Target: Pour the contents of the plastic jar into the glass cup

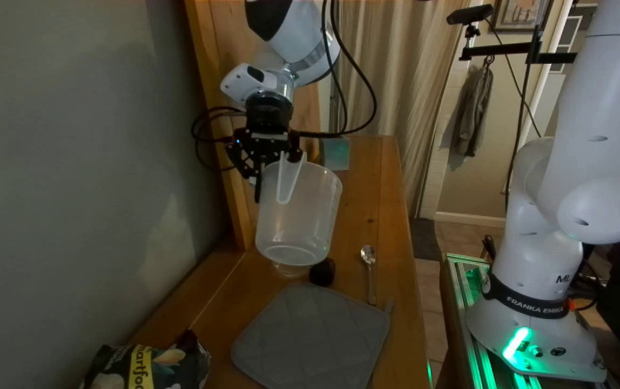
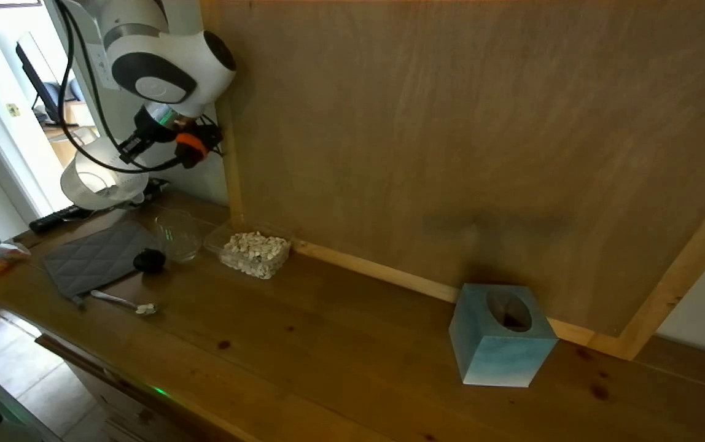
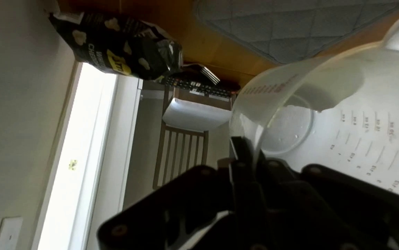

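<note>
My gripper (image 1: 260, 178) is shut on the rim wall of the plastic jar (image 1: 302, 221), a large translucent jug held tilted in the air above the table. In the wrist view the fingers (image 3: 238, 149) pinch the edge of the jar (image 3: 328, 104), and red measuring marks and a few drops show inside. Its mouth is turned toward the camera in an exterior view, where the jar (image 2: 104, 184) hangs beyond the glass cup (image 2: 179, 239). That small clear tumbler stands upright on the table. Elsewhere, the jar mostly covers the cup (image 1: 290, 270). The wrist view does not show the cup.
Beside the cup sits a small dark object (image 2: 149, 261), next to a grey quilted pad (image 1: 310, 337) and a spoon (image 1: 369, 270). A clear box of flakes (image 2: 255, 255) and a blue tissue box (image 2: 503, 337) stand along the wooden panel (image 2: 420, 153). A snack bag (image 1: 150, 364) lies near the wall.
</note>
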### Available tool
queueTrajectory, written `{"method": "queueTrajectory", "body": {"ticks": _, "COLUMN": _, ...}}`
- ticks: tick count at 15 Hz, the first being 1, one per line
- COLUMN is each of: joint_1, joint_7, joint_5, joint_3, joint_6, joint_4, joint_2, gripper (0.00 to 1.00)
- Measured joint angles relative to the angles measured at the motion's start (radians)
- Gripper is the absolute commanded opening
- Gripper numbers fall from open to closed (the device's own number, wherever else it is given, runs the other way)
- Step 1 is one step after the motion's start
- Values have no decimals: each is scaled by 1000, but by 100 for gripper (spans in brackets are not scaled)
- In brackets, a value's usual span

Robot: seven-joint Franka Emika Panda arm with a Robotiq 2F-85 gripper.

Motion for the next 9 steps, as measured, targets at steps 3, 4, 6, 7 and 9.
{"method": "queueTrajectory", "body": {"ticks": 3, "joint_1": 16, "joint_7": 72, "joint_5": -29, "joint_3": 20, "joint_6": 77, "joint_4": -21, "joint_2": -12, "gripper": 1}}
{"method": "queueTrajectory", "body": {"ticks": 4, "joint_1": 21, "joint_7": 92, "joint_5": -36, "joint_3": 26, "joint_6": 101, "joint_4": -27, "joint_2": -14, "gripper": 1}}
{"method": "queueTrajectory", "body": {"ticks": 6, "joint_1": 30, "joint_7": 134, "joint_5": -55, "joint_3": 37, "joint_6": 139, "joint_4": -36, "joint_2": -16, "gripper": 1}}
{"method": "queueTrajectory", "body": {"ticks": 7, "joint_1": 35, "joint_7": 153, "joint_5": -62, "joint_3": 41, "joint_6": 158, "joint_4": -41, "joint_2": -17, "gripper": 1}}
{"method": "queueTrajectory", "body": {"ticks": 9, "joint_1": 43, "joint_7": 189, "joint_5": -73, "joint_3": 50, "joint_6": 193, "joint_4": -54, "joint_2": -17, "gripper": 1}}
